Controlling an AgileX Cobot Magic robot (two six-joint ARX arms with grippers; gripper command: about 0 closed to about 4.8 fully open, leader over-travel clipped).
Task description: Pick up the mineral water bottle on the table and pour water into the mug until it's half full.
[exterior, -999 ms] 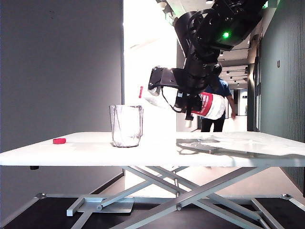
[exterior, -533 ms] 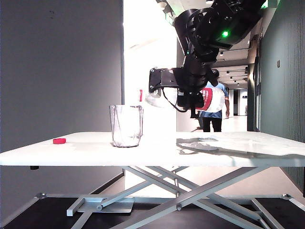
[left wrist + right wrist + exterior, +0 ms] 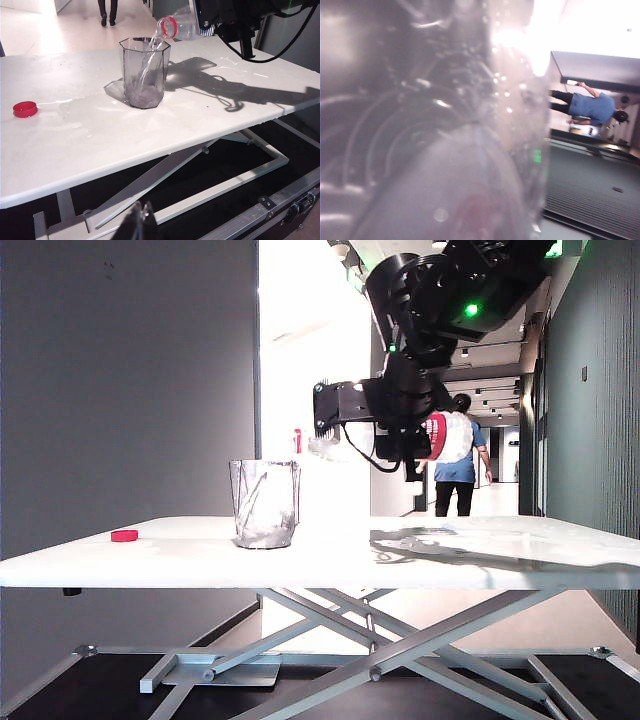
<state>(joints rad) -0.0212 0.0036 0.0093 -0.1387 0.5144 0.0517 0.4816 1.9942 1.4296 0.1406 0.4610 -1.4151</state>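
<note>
Clamped around its label by the right gripper [image 3: 405, 435], the thin, squeezable mineral water bottle [image 3: 440, 436] now lies nearly level above the table [image 3: 480, 545], base higher than a second ago, streaming water [image 3: 145, 75] into the mug [image 3: 265, 503]; the left gripper [image 3: 142, 225], parked low, seems pressed together.

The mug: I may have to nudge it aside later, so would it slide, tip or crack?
The mug looks rigid, clear and faceted, so probably brittle. It is short and broad-based, holding little water, so likely light and would slide, helped by wet patches on the table.
</note>
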